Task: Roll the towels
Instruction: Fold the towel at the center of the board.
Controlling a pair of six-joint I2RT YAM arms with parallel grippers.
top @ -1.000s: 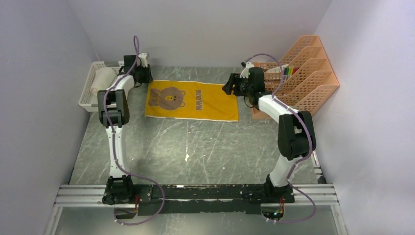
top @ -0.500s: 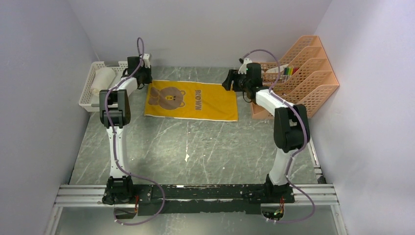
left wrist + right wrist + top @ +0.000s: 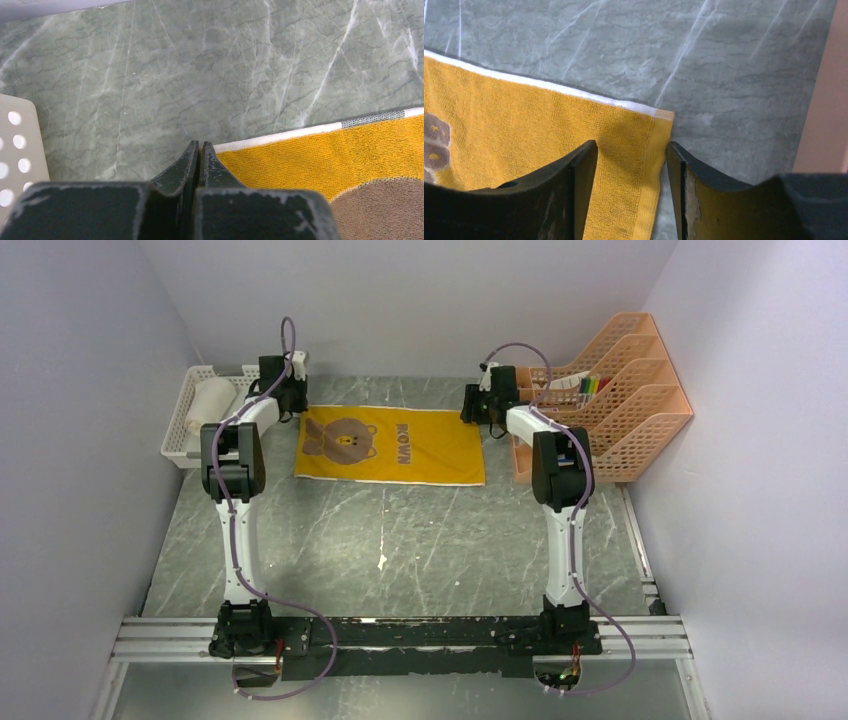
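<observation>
Top external — right gripper (image 3: 471,405) wide, advanced to towel (image 3: 400,448) corner | left gripper (image 3: 199,148) closed

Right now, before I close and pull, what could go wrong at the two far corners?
1. The left claw is shut with its tips just on the corner of the yellow towel, so it may lose its hold.
2. The right claw is open astride only the side hem; a shallow pinch could slip.
3. That arm sits close to the orange file rack and could knock it.

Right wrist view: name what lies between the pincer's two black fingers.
A corner of the flat mustard-yellow terry towel, on grey-green marbled tabletop; right wrist view shows it.
</observation>
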